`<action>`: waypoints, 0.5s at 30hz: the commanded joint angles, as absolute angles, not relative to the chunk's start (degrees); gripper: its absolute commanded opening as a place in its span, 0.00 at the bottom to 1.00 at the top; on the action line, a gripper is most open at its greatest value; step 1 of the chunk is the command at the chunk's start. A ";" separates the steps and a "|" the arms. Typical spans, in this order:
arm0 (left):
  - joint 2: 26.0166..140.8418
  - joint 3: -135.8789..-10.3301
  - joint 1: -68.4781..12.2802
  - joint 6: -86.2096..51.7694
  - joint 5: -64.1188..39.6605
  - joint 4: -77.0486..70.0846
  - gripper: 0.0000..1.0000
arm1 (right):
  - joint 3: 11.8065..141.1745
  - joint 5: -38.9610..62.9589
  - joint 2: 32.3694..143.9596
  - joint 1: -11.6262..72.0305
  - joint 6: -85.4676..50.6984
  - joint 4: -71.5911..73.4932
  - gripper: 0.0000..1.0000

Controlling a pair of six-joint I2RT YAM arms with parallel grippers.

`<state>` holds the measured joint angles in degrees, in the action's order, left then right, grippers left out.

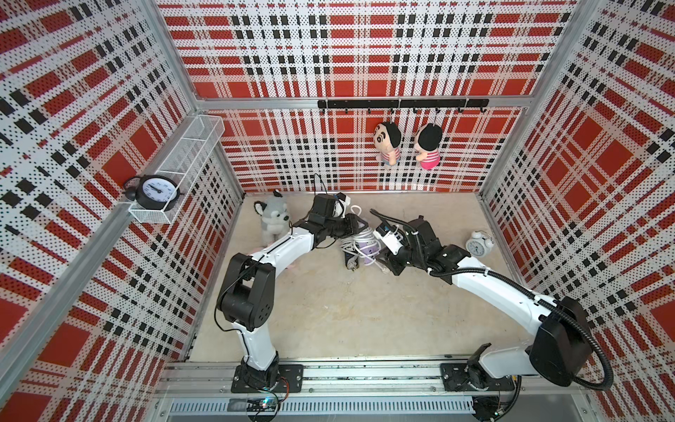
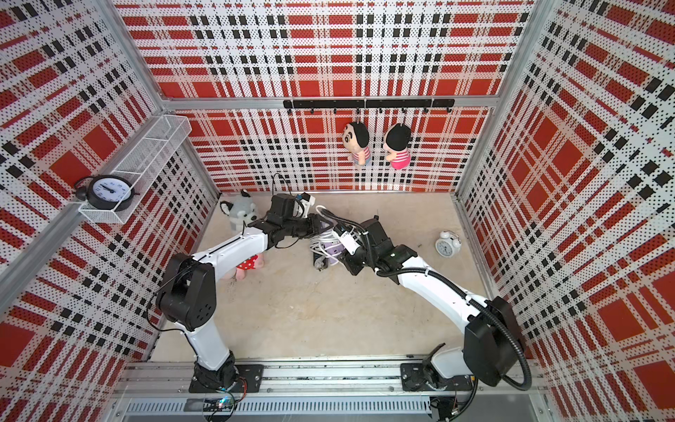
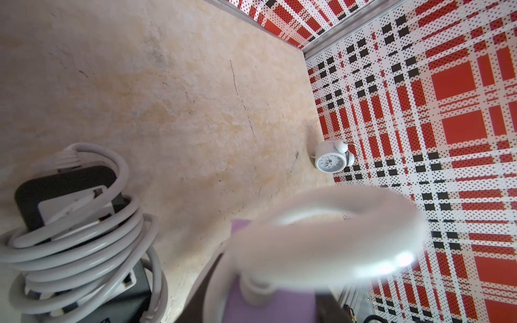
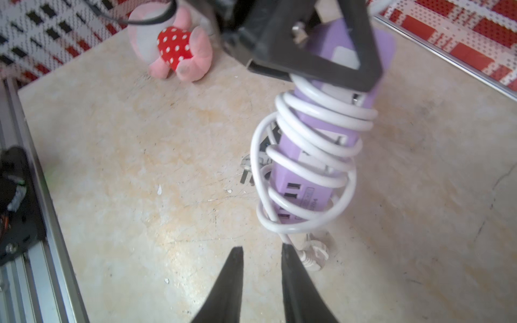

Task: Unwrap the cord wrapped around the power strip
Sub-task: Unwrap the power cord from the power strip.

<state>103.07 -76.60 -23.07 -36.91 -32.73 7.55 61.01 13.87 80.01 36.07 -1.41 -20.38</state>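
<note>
- Left gripper (image 4: 344, 67): its fingers are clamped on the upper end of the purple power strip (image 4: 330, 127), with one triangular finger across the near face. This arm holds the strip's upper end raised.
- Power strip: it sits tilted between the two arms, toward the back of the table (image 4: 140, 139). Its long axis runs from the left gripper down toward the right fingers, and the port end is lowest and nearest them.
- Cord (image 4: 324, 116): the white coils ring that axis, tight under the grip and looser toward the low end.
- A black strip (image 3: 64, 184) with its own wrapped cord lies close by; I cannot tell whether the two touch.
- Plug (image 4: 313, 254): the cord's free end lies on the table past the low end, just beside one right fingertip.
- Right gripper (image 4: 260, 247): its fingers are slightly spread with nothing between them, and the cord tail lies outside the gap. This arm is nearer the loose end. It probably needs to shift sideways toward the plug before closing, then circle the axis.
</note>
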 commanded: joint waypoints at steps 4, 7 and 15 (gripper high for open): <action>97.90 -74.23 -21.98 -41.90 -32.23 -0.98 0.00 | 56.71 10.78 75.88 36.05 -28.37 -14.28 0.40; 97.30 -73.62 -21.95 -42.45 -31.73 -1.81 0.00 | 56.57 9.94 76.11 36.06 -32.98 -12.80 0.41; 95.61 -72.19 -22.41 -43.22 -30.94 -3.28 0.00 | 59.73 8.30 81.71 36.05 -36.51 -10.88 0.36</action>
